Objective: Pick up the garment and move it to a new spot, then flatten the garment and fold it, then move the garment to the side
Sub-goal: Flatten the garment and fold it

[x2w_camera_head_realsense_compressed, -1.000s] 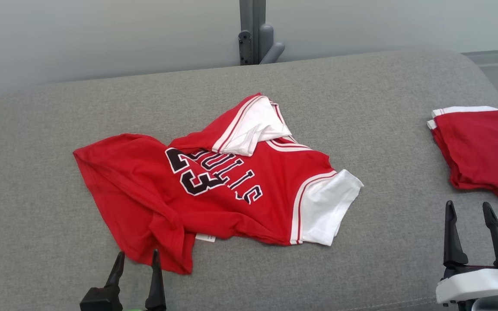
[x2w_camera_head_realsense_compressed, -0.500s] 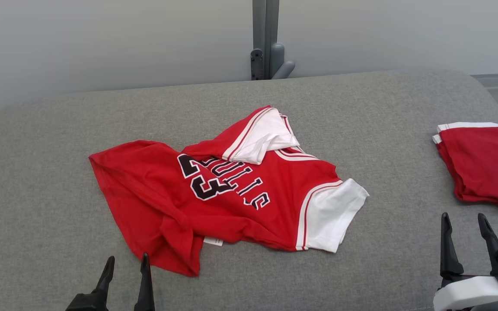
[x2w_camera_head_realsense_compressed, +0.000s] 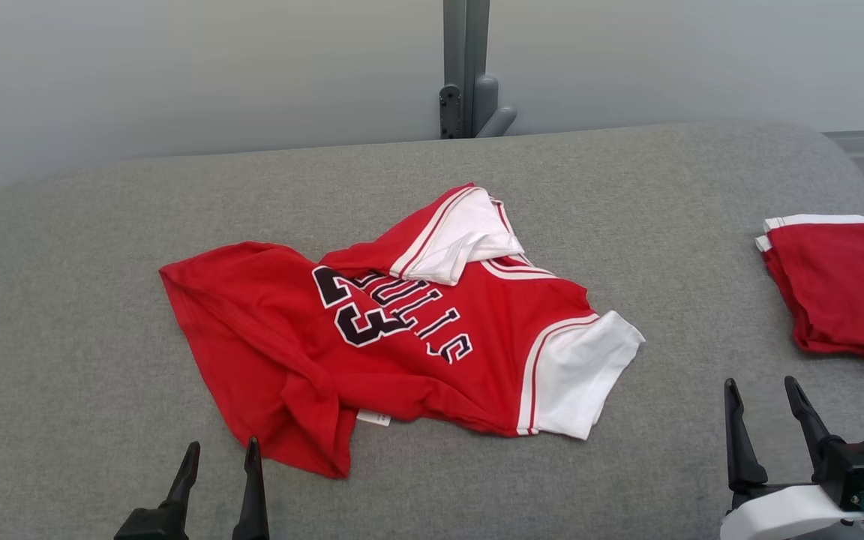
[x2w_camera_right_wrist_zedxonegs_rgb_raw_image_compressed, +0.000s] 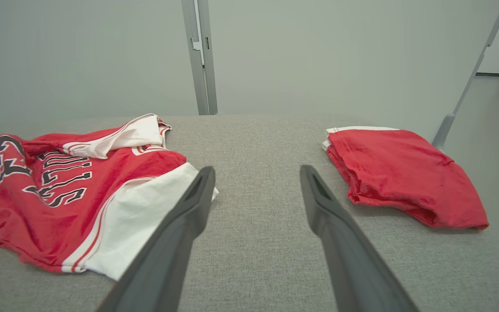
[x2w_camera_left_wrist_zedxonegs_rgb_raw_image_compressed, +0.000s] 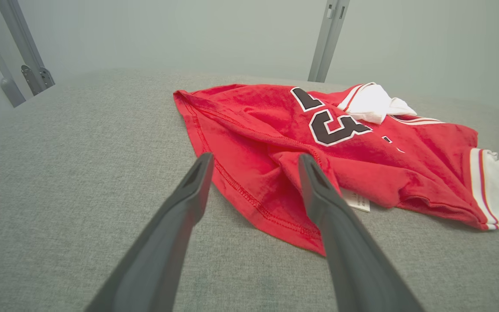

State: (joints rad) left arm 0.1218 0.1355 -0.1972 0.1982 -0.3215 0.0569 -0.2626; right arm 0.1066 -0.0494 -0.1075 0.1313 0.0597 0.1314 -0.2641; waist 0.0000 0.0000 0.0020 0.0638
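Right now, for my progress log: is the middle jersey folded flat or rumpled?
Rumpled, not folded. The jersey lies loose, one white sleeve flipped onto its chest, hem bunched near the left tool.

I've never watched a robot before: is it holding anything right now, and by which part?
Nothing is held: the left fingers and right fingers stand open; the crumpled red-and-white jersey lies free.

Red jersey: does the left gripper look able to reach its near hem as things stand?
Probably yes: the left gripper is open, and the jersey hem lies right ahead of it, nothing between.
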